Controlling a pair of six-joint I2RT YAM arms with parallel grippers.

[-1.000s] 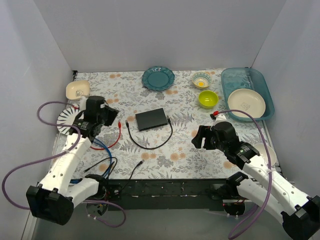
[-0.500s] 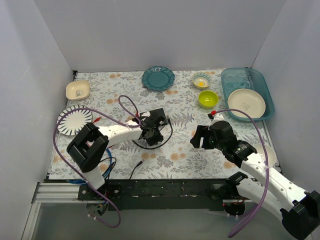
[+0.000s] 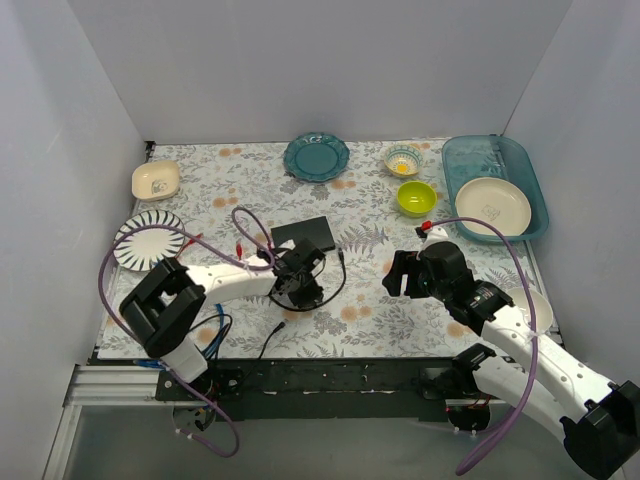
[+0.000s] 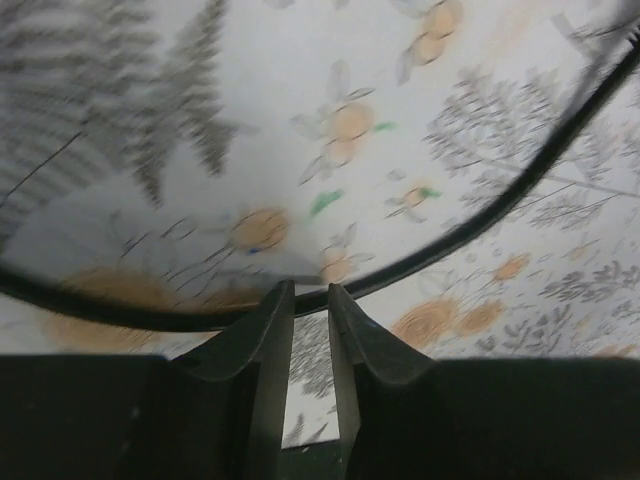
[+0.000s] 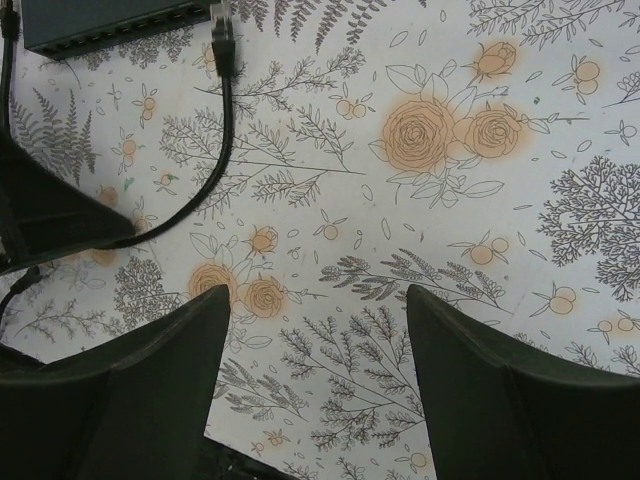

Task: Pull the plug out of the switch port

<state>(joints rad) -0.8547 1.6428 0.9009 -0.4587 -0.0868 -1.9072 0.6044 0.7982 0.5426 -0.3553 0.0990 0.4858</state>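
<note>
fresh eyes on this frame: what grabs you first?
The left gripper, stretched across to mid-table just on the near side of the black switch, jaws almost closed right at the looping black cable. Off to the right, the right gripper hovers over the floral cloth, jaws wide open.

The top external view looks down from high above and behind the arm bases, facing the far wall; it is distant enough to take in the whole table (image 3: 240, 190), with the switch (image 3: 304, 232) near the middle. The left wrist view sits very low just on the near side of the switch, so close to the cloth that the print blurs; the left gripper (image 4: 310, 300) fills its bottom edge. The right wrist view hangs higher, to the right of the switch, looking almost straight down; the switch lies in its top left corner. All three views share the black cable (image 4: 480, 215) curving beside the switch.
</note>
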